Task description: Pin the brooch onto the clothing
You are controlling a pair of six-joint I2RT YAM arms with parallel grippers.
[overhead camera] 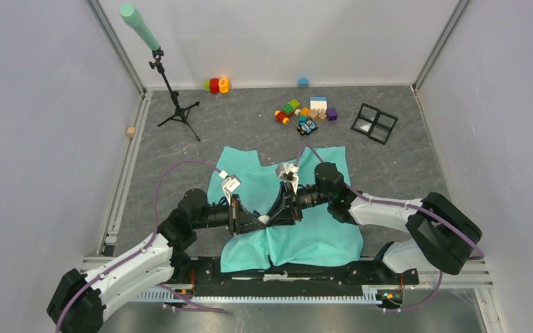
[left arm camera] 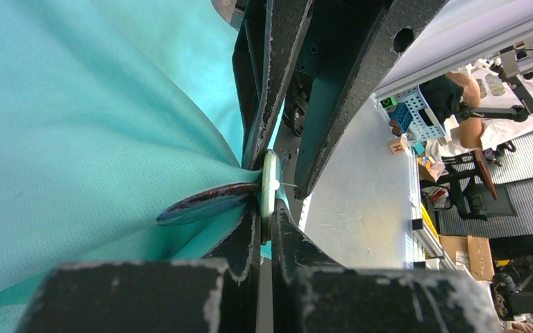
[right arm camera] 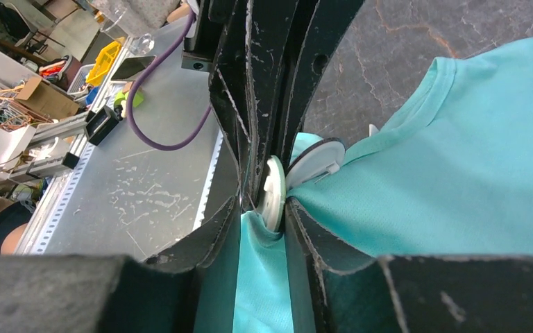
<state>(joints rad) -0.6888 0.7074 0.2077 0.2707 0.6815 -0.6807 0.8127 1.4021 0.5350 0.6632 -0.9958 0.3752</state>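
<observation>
On the grey table (overhead camera: 173, 156), centre: the T-shirt (overhead camera: 319, 239), its middle lifted by the grippers, near hem reaching the black rail (overhead camera: 305, 272) at the near edge. Bare table left and right of it; walls on 3 sides.

Beyond the collar, well apart: toy blocks (overhead camera: 305, 114), a tripod (overhead camera: 177, 104), and a black 4-cell tray (overhead camera: 375, 123), contents too small to tell.

From above, only a white speck of brooch (overhead camera: 264, 220) at the meeting point of both arms.

From the left wrist: left gripper (left arm camera: 264, 222) narrow, pinching the brooch's pale disc edge-on, a second disc (left arm camera: 205, 202) dark-faced and touching it amid gathered cloth.

From the right wrist: right gripper (right arm camera: 272, 218) narrow on the same white disc plus a fold of T-shirt, the second disc tilted just beside.
</observation>
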